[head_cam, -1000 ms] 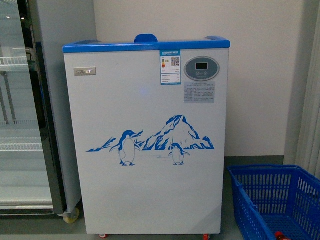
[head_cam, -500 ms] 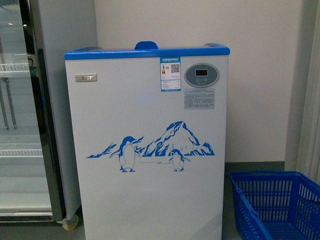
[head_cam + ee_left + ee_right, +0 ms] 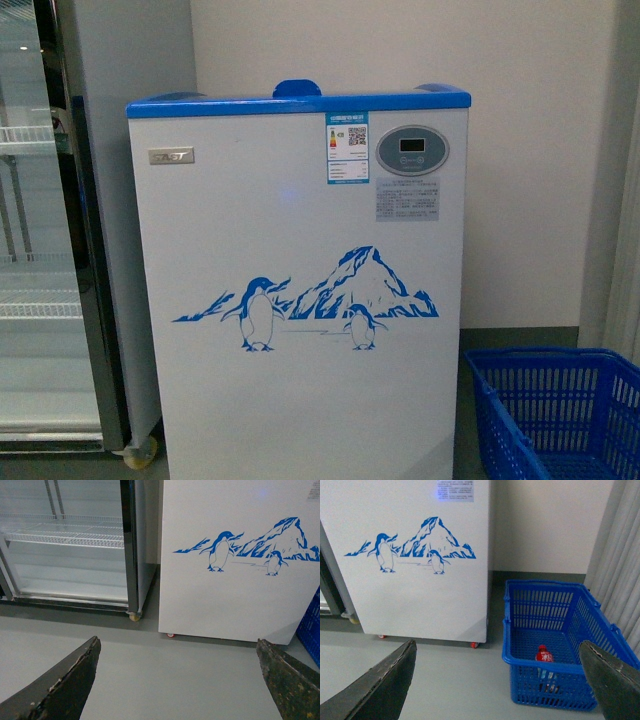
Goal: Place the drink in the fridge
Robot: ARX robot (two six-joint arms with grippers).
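Observation:
The fridge [image 3: 300, 300] is a white chest cooler with a blue top rim and a penguin decal, standing straight ahead in the front view. The drink [image 3: 544, 656], a small bottle with red cap and red label, stands inside a blue basket [image 3: 506, 625] on the floor to the fridge's right. It shows only in the right wrist view. My right gripper [image 3: 497, 643] is open and empty above the bare floor, short of the basket. My left gripper [image 3: 177, 641] is open and empty too, facing the fridge's [image 3: 240, 600] lower front.
A tall glass-door display cabinet [image 3: 40, 250] stands against the fridge's left side. The blue basket [image 3: 560, 410] sits at the front view's lower right. Pale curtains [image 3: 620, 555] hang just beyond it. Grey floor [image 3: 175, 680] lies between me and the fridge.
The front view has shifted: fridge and basket now sit lower and further right. The red cap seen at the bottom edge a second ago is out of that view.

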